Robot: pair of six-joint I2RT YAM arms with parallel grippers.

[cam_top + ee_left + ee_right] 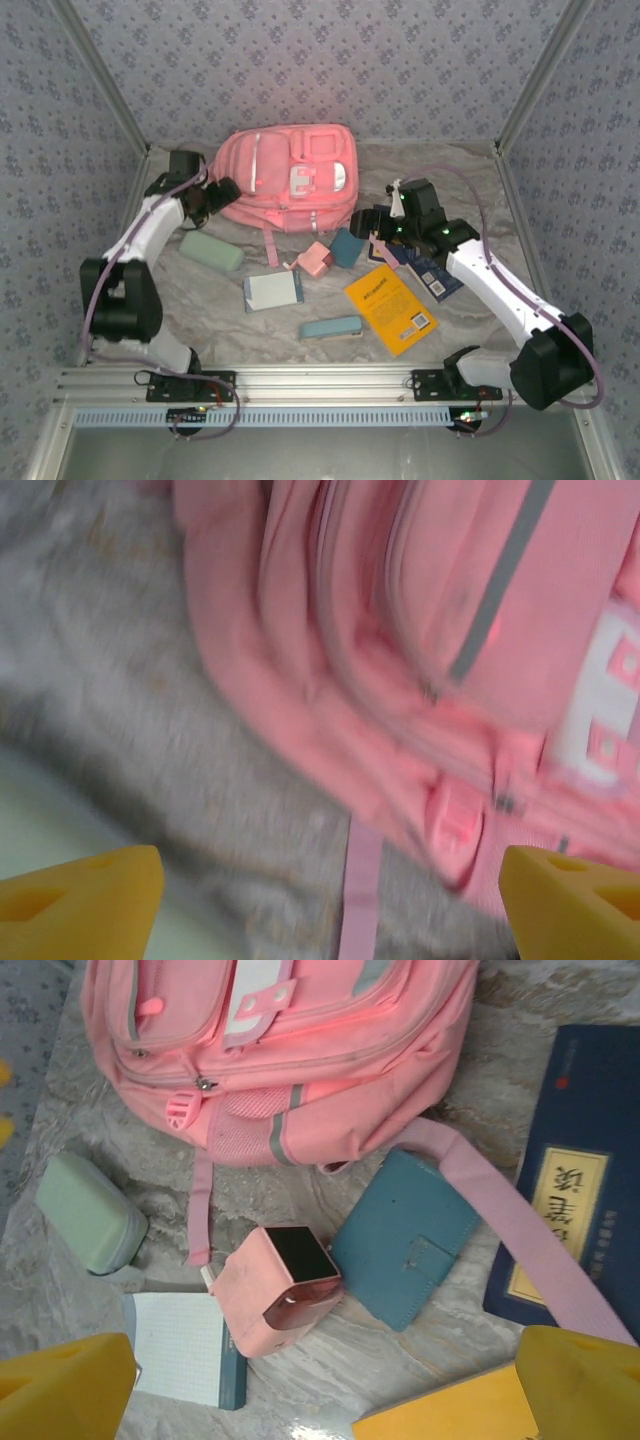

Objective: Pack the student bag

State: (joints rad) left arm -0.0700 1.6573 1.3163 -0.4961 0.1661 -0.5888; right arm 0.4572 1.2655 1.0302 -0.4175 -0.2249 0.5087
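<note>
Top external view shows the bag (290, 175) lying front-up at the far middle of the tabletop (470, 190). It looks soft, light and floppy, likely to sag when lifted, so a zip edge or the top seam seems the best hold. The left tool (218, 195) is at its left edge, jaws apart and empty; the right tool (370, 222) is also apart. A wrinkled marbled cloth (200, 300) covers the surface, with patterned walls (300, 60) on three sides

Pink student bag (290, 175) with grey strips (500, 580), teal wallet (405, 1235), yellow book (392, 307), mint case (88, 1215), flower-patterned walls (300, 60)
</note>
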